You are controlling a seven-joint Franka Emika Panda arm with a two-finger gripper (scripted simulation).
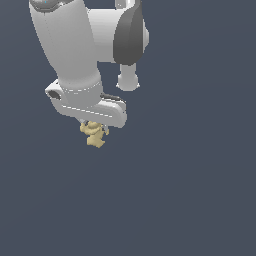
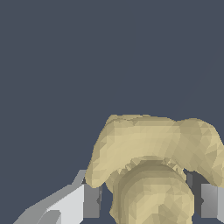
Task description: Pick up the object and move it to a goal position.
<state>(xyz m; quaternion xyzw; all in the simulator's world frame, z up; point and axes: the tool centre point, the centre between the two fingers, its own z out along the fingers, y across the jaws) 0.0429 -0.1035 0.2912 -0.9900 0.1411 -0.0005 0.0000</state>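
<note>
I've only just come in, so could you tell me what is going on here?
A white Panda arm is working alone over a plain dark surface. Its hand sits right on a small, lumpy yellow-tan object, which stands just under it. In the wrist view the object is between the two open fingers with a gap on each side, so it does not appear gripped yet. No goal marker is visible.

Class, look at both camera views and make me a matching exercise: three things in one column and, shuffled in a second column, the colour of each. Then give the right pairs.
Column 1
1. object
2. gripper
3. floor

Column 2
A. dark blue-grey
B. pale yellow-tan
C. white body with grey fingers

Pairs: 1-B, 2-C, 3-A. In the wrist view the lumpy object sits between the gripper's two fingers.
</note>
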